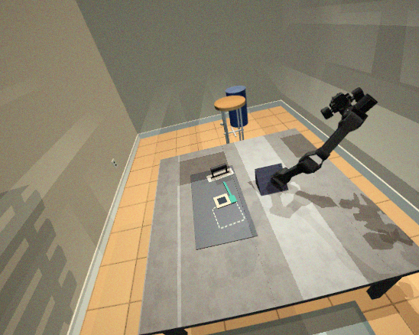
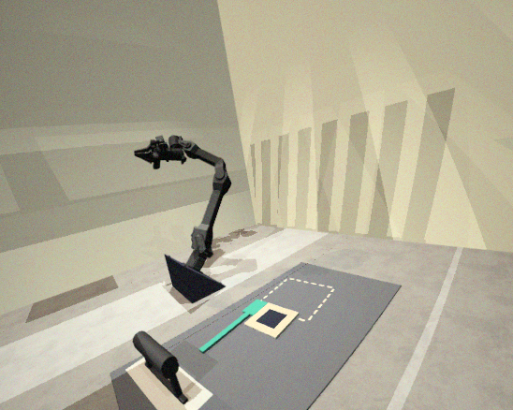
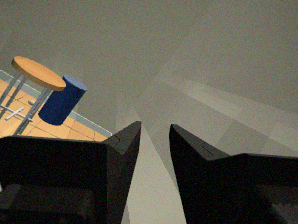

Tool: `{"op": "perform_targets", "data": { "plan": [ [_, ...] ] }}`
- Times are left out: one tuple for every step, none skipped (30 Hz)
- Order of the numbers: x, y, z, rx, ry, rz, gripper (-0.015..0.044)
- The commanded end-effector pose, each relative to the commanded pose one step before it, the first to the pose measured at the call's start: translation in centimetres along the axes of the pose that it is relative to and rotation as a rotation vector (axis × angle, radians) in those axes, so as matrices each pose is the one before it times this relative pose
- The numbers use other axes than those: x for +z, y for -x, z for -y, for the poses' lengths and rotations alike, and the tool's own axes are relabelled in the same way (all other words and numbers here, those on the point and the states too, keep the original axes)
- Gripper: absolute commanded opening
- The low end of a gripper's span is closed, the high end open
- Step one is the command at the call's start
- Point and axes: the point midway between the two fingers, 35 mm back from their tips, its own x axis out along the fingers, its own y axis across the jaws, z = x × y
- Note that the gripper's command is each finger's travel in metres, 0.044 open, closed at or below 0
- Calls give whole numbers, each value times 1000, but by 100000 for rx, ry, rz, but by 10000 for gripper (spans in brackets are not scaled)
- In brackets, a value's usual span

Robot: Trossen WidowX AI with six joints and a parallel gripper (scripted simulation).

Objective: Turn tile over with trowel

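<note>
A teal trowel (image 1: 228, 191) (image 2: 226, 330) lies on the grey mat (image 1: 206, 237) (image 2: 353, 304), its flat blade against one edge of the tile. The cream tile (image 1: 217, 205) (image 2: 285, 314) lies flat, its dark square mark facing up. It is beside the dashed outline (image 1: 221, 227) (image 2: 332, 288), close to one side of it; the inside of the outline is bare. My gripper (image 2: 136, 153) (image 3: 155, 128) is raised high, away from the mat and behind the arm's base. Its fingers are partly open with a narrow empty gap between them. In the top view the fingertips are hidden.
A black-handled tool (image 1: 219, 170) (image 2: 155, 352) with a pale flat plate lies at one end of the mat. A dark angled block (image 1: 268, 180) (image 2: 189, 283) stands by the arm's base. A stool (image 1: 230, 103) (image 3: 38, 73) and a blue drum (image 1: 238, 115) (image 3: 62, 102) stand on the floor beyond the table.
</note>
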Motion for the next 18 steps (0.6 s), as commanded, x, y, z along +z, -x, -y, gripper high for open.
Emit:
{"op": "perform_targets", "data": {
  "plan": [
    [0, 0, 0, 0, 0, 0, 74],
    [0, 0, 0, 0, 0, 0, 48],
    [0, 0, 0, 0, 0, 0, 21],
    [0, 0, 0, 0, 0, 0, 0],
    [0, 0, 0, 0, 0, 0, 0],
    [0, 0, 0, 0, 0, 0, 0],
    [0, 0, 0, 0, 0, 0, 0],
    [0, 0, 0, 0, 0, 0, 0],
    [0, 0, 0, 0, 0, 0, 0],
    [0, 0, 0, 0, 0, 0, 0],
    [0, 0, 0, 0, 0, 0, 0],
    [0, 0, 0, 0, 0, 0, 0],
    [0, 0, 0, 0, 0, 0, 0],
    [0, 0, 0, 0, 0, 0, 0],
    [0, 0, 0, 0, 0, 0, 0],
    [0, 0, 0, 0, 0, 0, 0],
    [0, 0, 0, 0, 0, 0, 0],
    [0, 0, 0, 0, 0, 0, 0]
  ]
}}
